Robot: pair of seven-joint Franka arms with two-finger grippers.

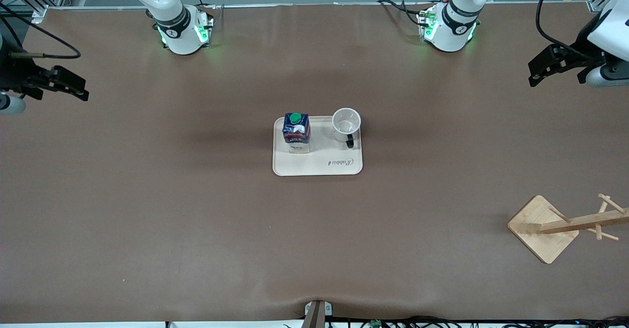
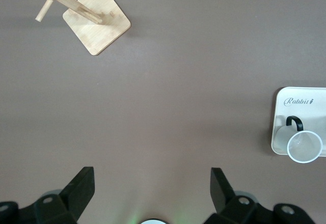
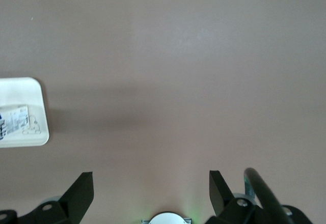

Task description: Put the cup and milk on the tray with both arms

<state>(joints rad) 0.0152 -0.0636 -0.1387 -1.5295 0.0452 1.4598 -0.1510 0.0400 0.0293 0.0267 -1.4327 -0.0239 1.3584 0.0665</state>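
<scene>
The cream tray (image 1: 319, 163) lies mid-table. The dark-blue milk carton (image 1: 296, 130) with its green cap stands upright on the tray, toward the right arm's end. The white cup (image 1: 346, 123) with its black handle stands on the tray's corner toward the left arm's end; it also shows in the left wrist view (image 2: 304, 146) with the tray (image 2: 298, 102). My left gripper (image 1: 538, 72) is open and empty, high over the table's left-arm end (image 2: 152, 183). My right gripper (image 1: 73, 88) is open and empty, over the right-arm end (image 3: 151, 186); the tray's edge (image 3: 30, 89) shows there.
A wooden rack with a square base (image 1: 543, 229) and pegs stands near the front edge at the left arm's end; it also shows in the left wrist view (image 2: 99, 26). The arm bases (image 1: 184, 31) (image 1: 449, 28) stand along the back.
</scene>
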